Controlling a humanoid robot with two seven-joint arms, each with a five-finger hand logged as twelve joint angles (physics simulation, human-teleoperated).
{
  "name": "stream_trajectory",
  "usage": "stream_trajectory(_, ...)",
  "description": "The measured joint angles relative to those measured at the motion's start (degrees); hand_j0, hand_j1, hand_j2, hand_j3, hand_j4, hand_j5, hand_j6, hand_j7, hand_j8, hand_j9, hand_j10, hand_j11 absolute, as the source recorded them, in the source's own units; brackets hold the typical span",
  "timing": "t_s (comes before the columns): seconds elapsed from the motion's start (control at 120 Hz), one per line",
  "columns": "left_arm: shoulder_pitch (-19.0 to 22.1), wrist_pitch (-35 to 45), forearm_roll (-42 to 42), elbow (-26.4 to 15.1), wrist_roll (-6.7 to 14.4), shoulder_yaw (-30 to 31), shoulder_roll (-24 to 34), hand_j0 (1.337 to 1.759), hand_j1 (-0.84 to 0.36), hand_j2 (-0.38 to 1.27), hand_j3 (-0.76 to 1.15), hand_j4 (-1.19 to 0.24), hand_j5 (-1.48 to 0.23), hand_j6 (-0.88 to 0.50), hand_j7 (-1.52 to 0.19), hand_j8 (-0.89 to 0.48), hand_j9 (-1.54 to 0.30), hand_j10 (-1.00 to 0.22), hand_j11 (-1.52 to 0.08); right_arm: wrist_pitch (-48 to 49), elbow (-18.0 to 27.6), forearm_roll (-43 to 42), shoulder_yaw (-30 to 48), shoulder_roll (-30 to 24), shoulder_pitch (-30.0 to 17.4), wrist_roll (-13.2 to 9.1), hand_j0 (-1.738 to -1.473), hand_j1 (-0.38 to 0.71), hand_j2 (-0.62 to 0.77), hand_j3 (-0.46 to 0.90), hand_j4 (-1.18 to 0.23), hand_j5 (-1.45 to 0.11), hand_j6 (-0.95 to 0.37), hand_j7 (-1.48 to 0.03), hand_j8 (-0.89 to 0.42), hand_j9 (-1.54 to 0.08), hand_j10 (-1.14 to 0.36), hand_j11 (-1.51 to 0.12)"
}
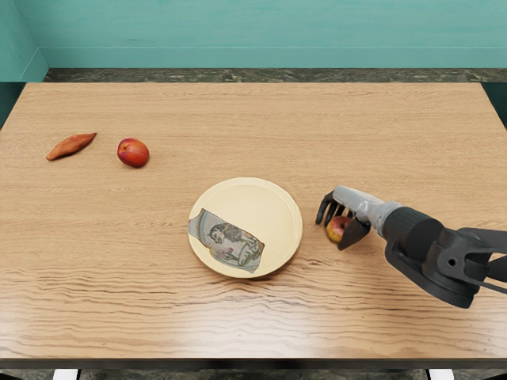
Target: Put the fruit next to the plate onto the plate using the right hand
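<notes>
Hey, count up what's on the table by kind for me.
Round red fruit: 2, second one in the right hand
Sweet potato: 1
Plate: 1
Printed sheet: 1
Total: 5

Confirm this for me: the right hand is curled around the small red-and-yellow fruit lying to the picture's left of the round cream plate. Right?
Not quite. The head view shows the right hand curled around the small red-and-yellow fruit to the picture's right of the round cream plate, not its left.
</notes>
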Motion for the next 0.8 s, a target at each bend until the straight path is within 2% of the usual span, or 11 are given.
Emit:
stream_trajectory(0.217,-0.01,0.00,0.00,0.00,0.02,0.00,0.00,1.658,0.34,0.00,0.00,-0.01,-0.01,-0.01,-0.01,-0.01,-0.01,-0.01,-0.01,0.03,0.00,0.10,0.09,-0.20,0.04,0.00,-1.654,0.27,0.18,0.00,-0.66,-0.87,-0.65,-0.86,-0.41,-0.87,-0.51,-0.88)
stream_trajectory(0.8,-0.54,0.00,0.00,0.00,0.03,0.03,0.00,1.658,0.34,0.00,0.00,-0.01,-0.01,-0.01,-0.01,-0.01,-0.01,-0.01,-0.01,1.02,-0.01,0.55,3.22,-1.27,0.47,-0.03,-1.656,0.30,0.23,0.00,-0.65,-0.88,-0.66,-0.86,-0.40,-0.87,-0.50,-0.87)
